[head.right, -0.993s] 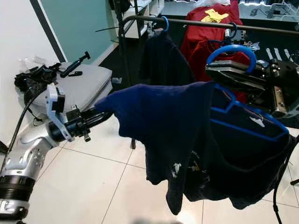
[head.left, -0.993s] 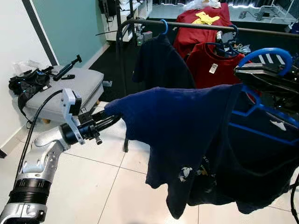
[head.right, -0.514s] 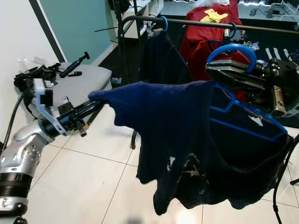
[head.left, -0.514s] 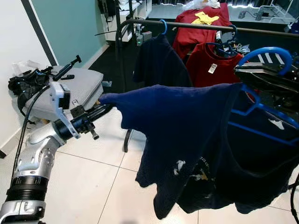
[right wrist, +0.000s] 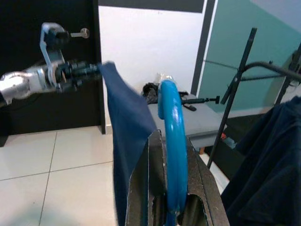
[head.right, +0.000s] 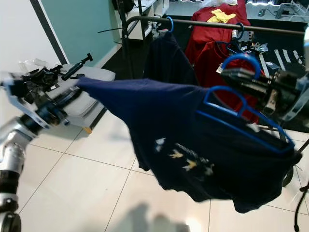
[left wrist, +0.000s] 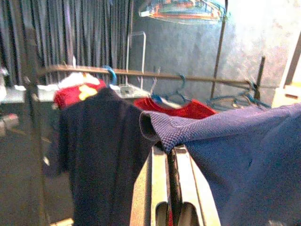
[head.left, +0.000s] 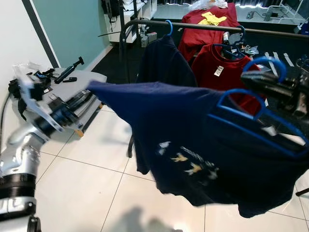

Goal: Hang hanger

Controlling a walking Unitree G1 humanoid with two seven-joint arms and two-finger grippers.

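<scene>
Hanging remains undone: the right gripper (head.right: 231,72) pinches the blue hanger (head.right: 241,121) hook, at 3 o'clock below the rail (head.right: 212,23); the left gripper (head.left: 84,96) pinches the navy shirt (head.left: 193,145) sleeve at 9 o'clock.

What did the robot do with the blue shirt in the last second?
The left gripper, shut on the navy shirt's sleeve, pulled it out to the robot's left and higher, stretching the shirt flatter. The right gripper, shut on the blue hanger's hook, tilted the hanger so its right end dips. The clothes rail and its hanging shirts stayed put.
</scene>
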